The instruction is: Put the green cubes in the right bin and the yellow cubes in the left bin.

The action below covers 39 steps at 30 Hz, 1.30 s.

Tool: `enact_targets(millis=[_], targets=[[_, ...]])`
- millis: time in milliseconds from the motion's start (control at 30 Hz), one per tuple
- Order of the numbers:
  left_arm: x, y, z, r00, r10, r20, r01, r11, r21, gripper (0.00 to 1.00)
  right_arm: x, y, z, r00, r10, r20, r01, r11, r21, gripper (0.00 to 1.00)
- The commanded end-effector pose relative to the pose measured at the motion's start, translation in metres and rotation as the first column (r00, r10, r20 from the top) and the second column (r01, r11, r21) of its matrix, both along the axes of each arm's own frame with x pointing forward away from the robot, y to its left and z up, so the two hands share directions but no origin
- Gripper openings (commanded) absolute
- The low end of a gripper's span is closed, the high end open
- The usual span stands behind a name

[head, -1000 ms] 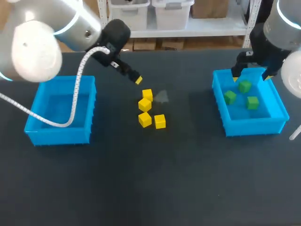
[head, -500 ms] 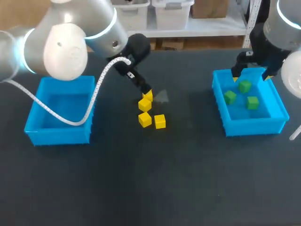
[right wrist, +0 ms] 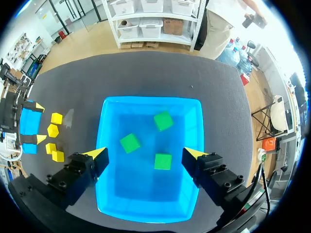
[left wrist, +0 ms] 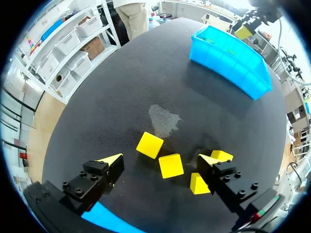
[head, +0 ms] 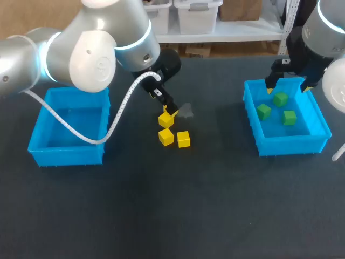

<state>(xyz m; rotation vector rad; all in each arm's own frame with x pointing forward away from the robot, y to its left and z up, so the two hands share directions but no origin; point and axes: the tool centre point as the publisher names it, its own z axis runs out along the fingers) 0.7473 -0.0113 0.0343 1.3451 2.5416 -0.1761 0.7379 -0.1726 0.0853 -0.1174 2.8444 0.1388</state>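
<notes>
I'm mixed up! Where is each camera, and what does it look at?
Head view: above, behind; looks down on the table; left arm and right arm show.
Left wrist view: on left wrist; open left gripper over four yellow cubes.
Right wrist view: on right wrist; open right gripper over right bin, three green cubes.
Shared: all show yellow cubes and right bin.

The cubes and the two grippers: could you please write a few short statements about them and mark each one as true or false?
1. The right bin holds three green cubes. True.
2. The left gripper is shut on a yellow cube. False: it is open and grips nothing.
3. Four yellow cubes lie on the table, outside both bins. True.
4. The right gripper holds a green cube. False: it is open and empty, over the right bin.
</notes>
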Motion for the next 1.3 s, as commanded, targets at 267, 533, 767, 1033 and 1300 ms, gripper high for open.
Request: enact_targets(millis=[267, 533, 767, 1033, 1300], targets=[[0.011, -0.007, -0.018, 1.000, -0.006, -0.016, 0.006, 1.000, 0.030, 1.00, -0.002, 0.000, 0.000, 1.000, -0.001, 0.004, 0.001, 1.000, -0.001, 1.00], [0.018, -0.002, -0.027, 1.000, 0.004, -0.017, -0.003, 0.999, 0.047, 1.00, -0.002, 0.000, 0.000, 1.000, -0.001, 0.004, 0.001, 1.000, -0.001, 1.00], [0.021, -0.002, -0.029, 1.000, 0.010, -0.025, -0.008, 0.998, 0.061, 1.00, -0.002, 0.000, 0.000, 1.000, -0.001, 0.004, 0.001, 1.000, -0.001, 1.00], [0.023, -0.009, -0.035, 1.000, 0.007, -0.028, -0.006, 0.998, 0.064, 1.00, -0.002, 0.000, 0.000, 1.000, -0.001, 0.004, 0.001, 1.000, -0.001, 1.00], [0.020, -0.012, -0.039, 0.999, 0.007, -0.044, -0.004, 0.997, 0.081, 1.00, -0.002, 0.000, 0.000, 1.000, -0.001, 0.004, 0.001, 1.000, -0.001, 1.00]])
